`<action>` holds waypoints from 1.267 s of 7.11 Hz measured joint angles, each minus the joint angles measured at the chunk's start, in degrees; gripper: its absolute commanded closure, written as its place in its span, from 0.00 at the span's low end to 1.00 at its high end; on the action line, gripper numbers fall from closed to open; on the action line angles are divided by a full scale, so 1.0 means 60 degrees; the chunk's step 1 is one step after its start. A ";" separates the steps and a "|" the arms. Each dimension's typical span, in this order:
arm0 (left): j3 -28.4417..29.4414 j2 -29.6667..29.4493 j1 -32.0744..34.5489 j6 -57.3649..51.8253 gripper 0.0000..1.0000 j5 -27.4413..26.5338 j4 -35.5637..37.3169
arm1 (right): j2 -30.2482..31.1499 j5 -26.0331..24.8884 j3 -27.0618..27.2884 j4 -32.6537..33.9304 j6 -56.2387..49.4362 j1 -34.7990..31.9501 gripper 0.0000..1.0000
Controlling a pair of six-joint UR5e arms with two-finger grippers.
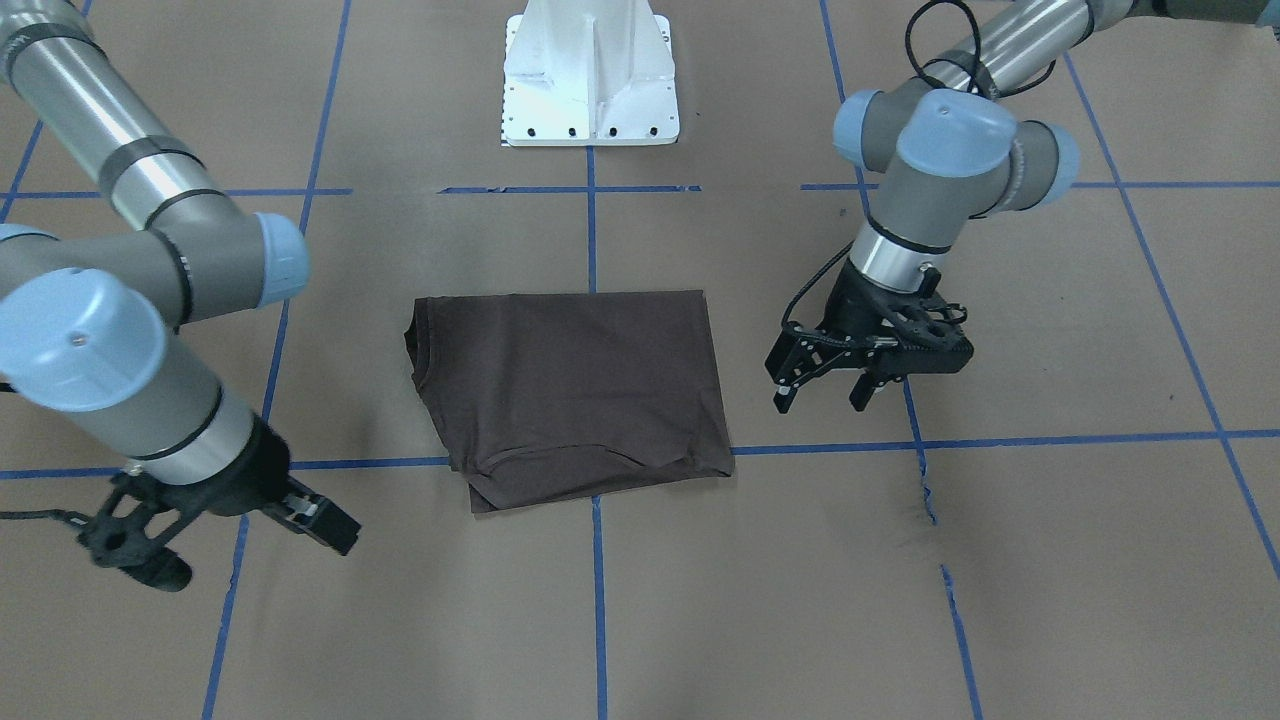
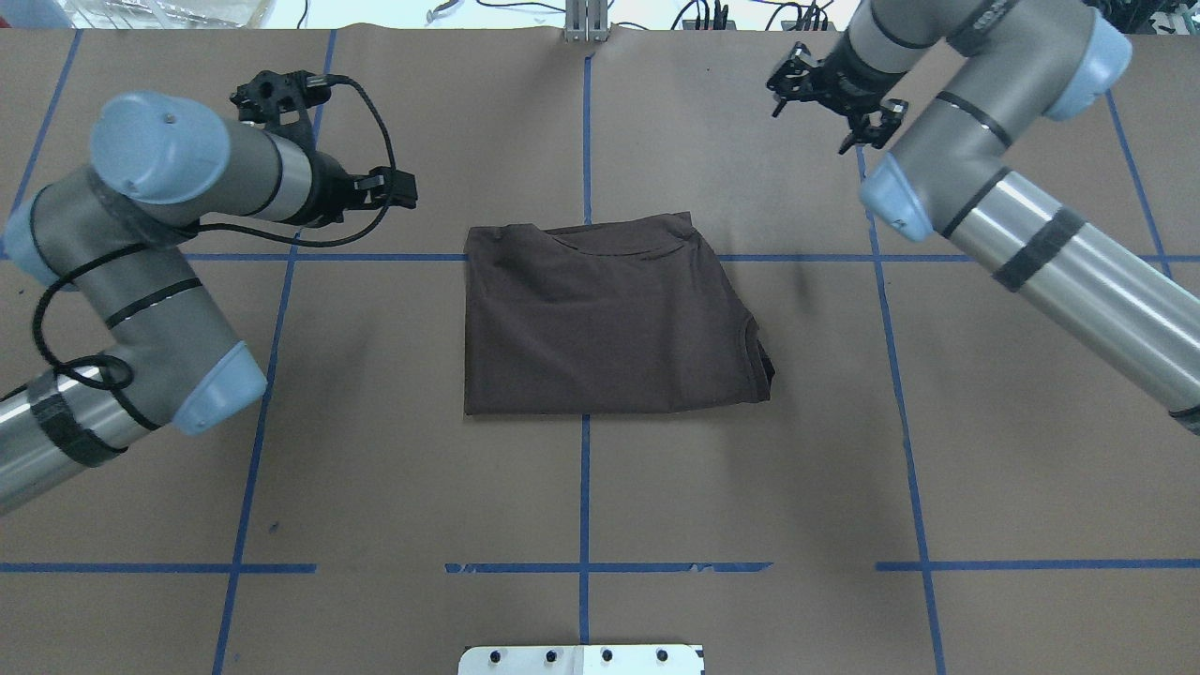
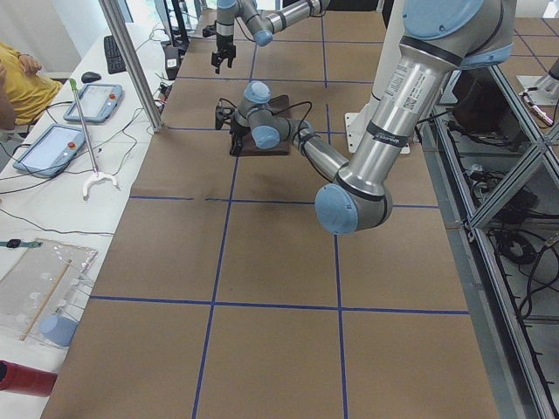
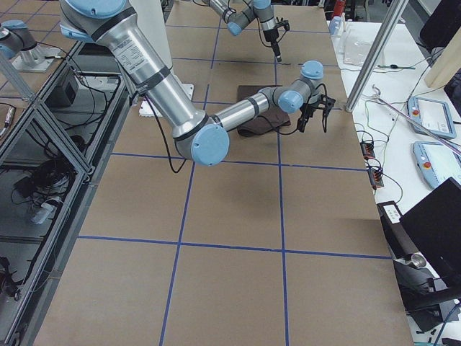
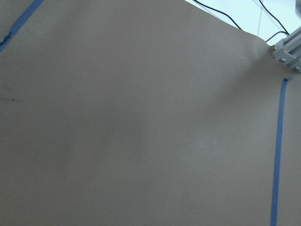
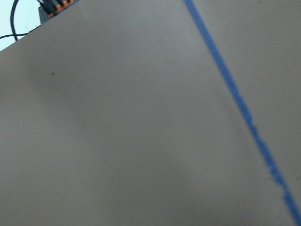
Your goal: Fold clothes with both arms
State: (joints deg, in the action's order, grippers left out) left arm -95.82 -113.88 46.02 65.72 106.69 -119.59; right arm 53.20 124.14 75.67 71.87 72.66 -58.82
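Overhead exterior — T-shirt [image 2: 609,319] folded, left gripper [image 1: 822,400], right gripper [image 2: 817,120] both agape

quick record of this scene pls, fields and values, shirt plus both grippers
shirt: dark brown, folded to a rough rectangle, lying flat on the table
left gripper: open, empty, beside the shirt, not touching it
right gripper: open, empty, off the shirt's other side, not touching it
contact: neither gripper holds the shirt
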 measured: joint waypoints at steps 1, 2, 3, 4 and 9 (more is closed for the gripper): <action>-0.0293 0.0760 0.0707 -0.1833 0.00 0.0958 -0.0031 | 0.0866 0.0381 0.0344 0.0015 -0.1990 -0.0705 0.00; -0.0436 0.1504 0.1701 -0.3821 0.00 0.2037 -0.0043 | 0.1721 0.0785 0.0584 0.0033 -0.4023 -0.1448 0.00; -0.0489 0.2141 0.2710 -0.5457 0.00 0.3004 -0.0047 | 0.2388 0.1098 0.0712 0.0141 -0.5749 -0.2097 0.00; -0.0510 0.2582 0.3488 -0.6431 0.00 0.3716 -0.0042 | 0.2920 0.1267 0.0940 0.0507 -0.7174 -0.2674 0.00; 0.0194 0.3574 0.6352 -0.9133 0.00 0.5619 0.0426 | 0.4894 0.1274 0.3853 0.3992 -1.0387 -0.3776 0.00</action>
State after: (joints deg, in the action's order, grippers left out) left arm -94.66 -92.43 84.13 10.93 140.40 -117.03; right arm 82.57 131.79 98.79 95.82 10.34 -81.47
